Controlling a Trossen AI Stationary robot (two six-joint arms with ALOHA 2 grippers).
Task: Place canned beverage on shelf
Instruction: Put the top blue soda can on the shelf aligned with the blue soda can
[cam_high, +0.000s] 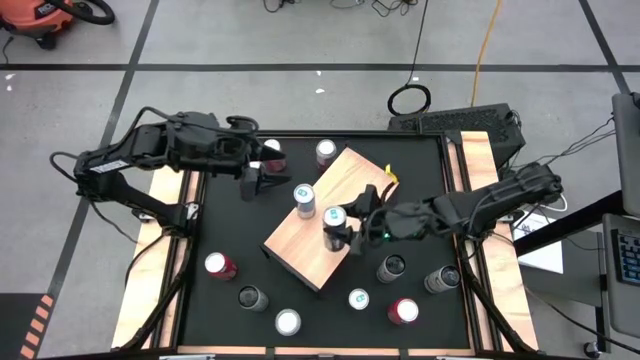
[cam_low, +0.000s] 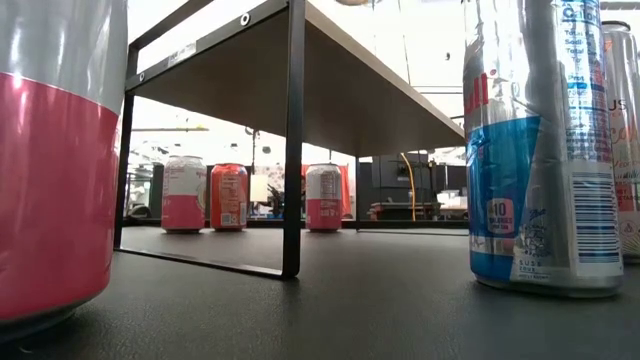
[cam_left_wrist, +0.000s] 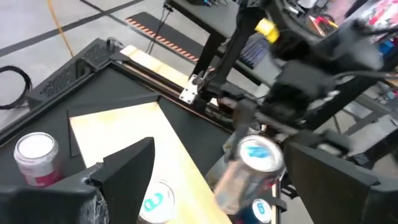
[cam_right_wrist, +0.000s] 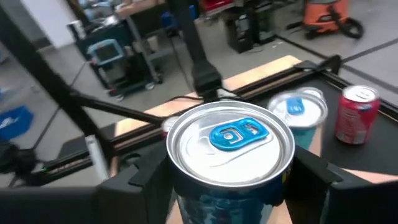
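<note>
Right hand (cam_right_wrist: 227, 180) is clamped round the blue-tab can (cam_right_wrist: 231, 149) mid-body, standing it on the shelf (cam_high: 300, 240) near another can (cam_high: 304, 199); thin slick aluminium probably dents easy, so grip low and gentle, while the left hand (cam_high: 262, 180) hangs open over the counter (cam_high: 215, 225).

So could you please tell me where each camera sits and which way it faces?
High: overhead, facing down; both arms, shelf.
Low: tabletop height, facing under the shelf; no arm.
Left wrist: on left arm, facing right gripper; own open fingers.
Right wrist: on right arm, above its held blue-tabbed can.
Shared: that can shows overhead too.
</note>
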